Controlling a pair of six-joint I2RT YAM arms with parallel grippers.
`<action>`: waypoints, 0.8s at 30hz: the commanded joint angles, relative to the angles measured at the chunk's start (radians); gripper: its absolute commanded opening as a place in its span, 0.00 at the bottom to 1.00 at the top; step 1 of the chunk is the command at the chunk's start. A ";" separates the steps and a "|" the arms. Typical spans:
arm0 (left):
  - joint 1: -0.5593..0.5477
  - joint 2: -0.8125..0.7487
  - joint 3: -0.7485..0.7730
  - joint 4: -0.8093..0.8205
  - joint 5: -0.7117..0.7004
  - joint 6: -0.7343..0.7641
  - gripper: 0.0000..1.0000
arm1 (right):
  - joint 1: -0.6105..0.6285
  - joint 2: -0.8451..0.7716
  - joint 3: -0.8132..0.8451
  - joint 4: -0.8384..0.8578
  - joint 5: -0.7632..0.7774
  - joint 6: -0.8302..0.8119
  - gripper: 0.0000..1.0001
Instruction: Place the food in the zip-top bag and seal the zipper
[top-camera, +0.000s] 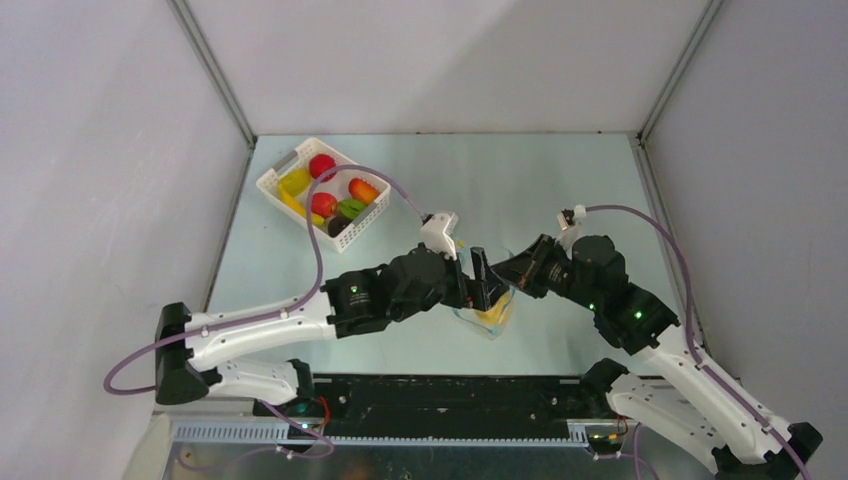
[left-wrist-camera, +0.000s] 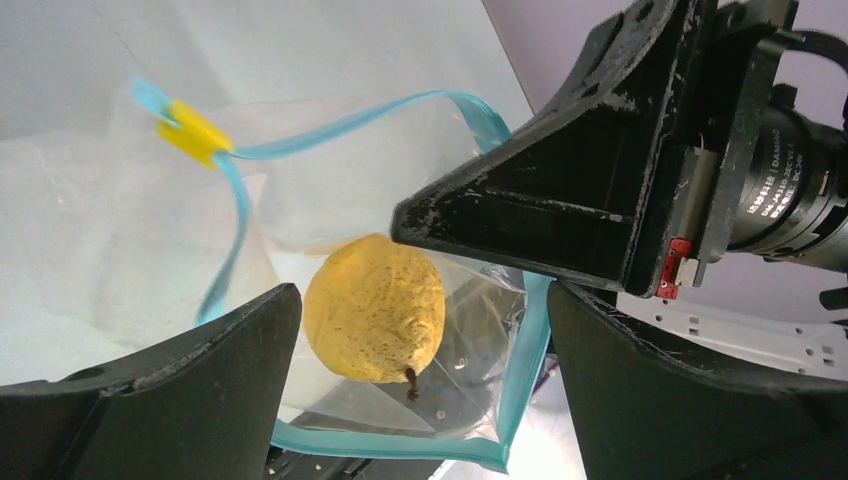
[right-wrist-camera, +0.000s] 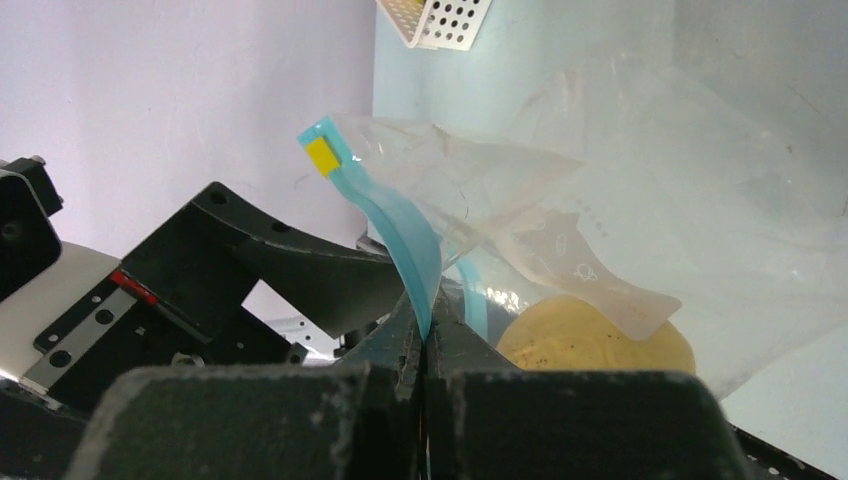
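Observation:
The clear zip-top bag (top-camera: 497, 322) hangs open between both grippers. A yellow toy fruit (left-wrist-camera: 375, 308) lies inside it and also shows in the right wrist view (right-wrist-camera: 600, 345). My left gripper (left-wrist-camera: 420, 300) is open and empty, its fingers straddling the bag's mouth above the fruit. My right gripper (right-wrist-camera: 425, 345) is shut on the light blue zipper (right-wrist-camera: 400, 225) and holds the mouth edge up. The zipper's yellow slider (left-wrist-camera: 195, 130) sits at the far end of the strip. In the top view both grippers (top-camera: 487, 280) (top-camera: 515, 270) meet over the bag.
A white slotted basket (top-camera: 355, 235) stands at the back left. It holds red (top-camera: 322, 165), yellow (top-camera: 293, 183), orange (top-camera: 363, 190) and green (top-camera: 350, 208) toy foods. Grey walls close in the table on three sides.

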 joint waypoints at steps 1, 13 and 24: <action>-0.003 -0.082 0.050 -0.078 -0.125 0.017 1.00 | -0.012 -0.029 -0.001 0.027 -0.043 0.022 0.00; 0.005 -0.352 -0.109 -0.252 -0.220 -0.074 1.00 | -0.038 -0.034 -0.017 0.037 -0.068 0.049 0.00; 0.072 -0.069 -0.013 -0.270 0.064 -0.082 0.85 | -0.038 -0.040 -0.020 0.043 -0.042 0.063 0.00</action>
